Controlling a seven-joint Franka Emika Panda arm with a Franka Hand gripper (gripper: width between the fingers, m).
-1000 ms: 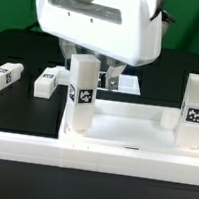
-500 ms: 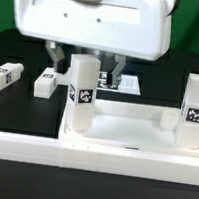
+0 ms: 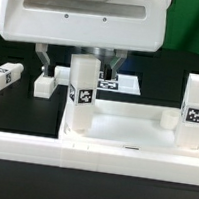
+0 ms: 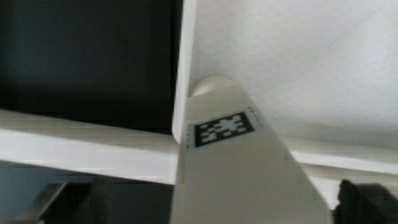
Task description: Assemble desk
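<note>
Legs are standing upright in two corners of the desk top (image 3: pixel 122 143): the left standing leg (image 3: pixel 83 97) and the right standing leg (image 3: pixel 194 114), as the exterior view shows them. One loose leg (image 3: pixel 46 81) and a second loose leg (image 3: pixel 4 77) are lying on the black worktop (image 3: pixel 15 112), apart from the top. The hand (image 3: pixel 77 62) is hovering over the left standing leg, spread wide and holding nothing. Roughly half is looking done.

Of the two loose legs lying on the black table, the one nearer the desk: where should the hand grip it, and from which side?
Likely from above, the open hand closing on the two long side faces of the loose leg near its middle. It lies flat on the table, so only top and sides are free.
</note>
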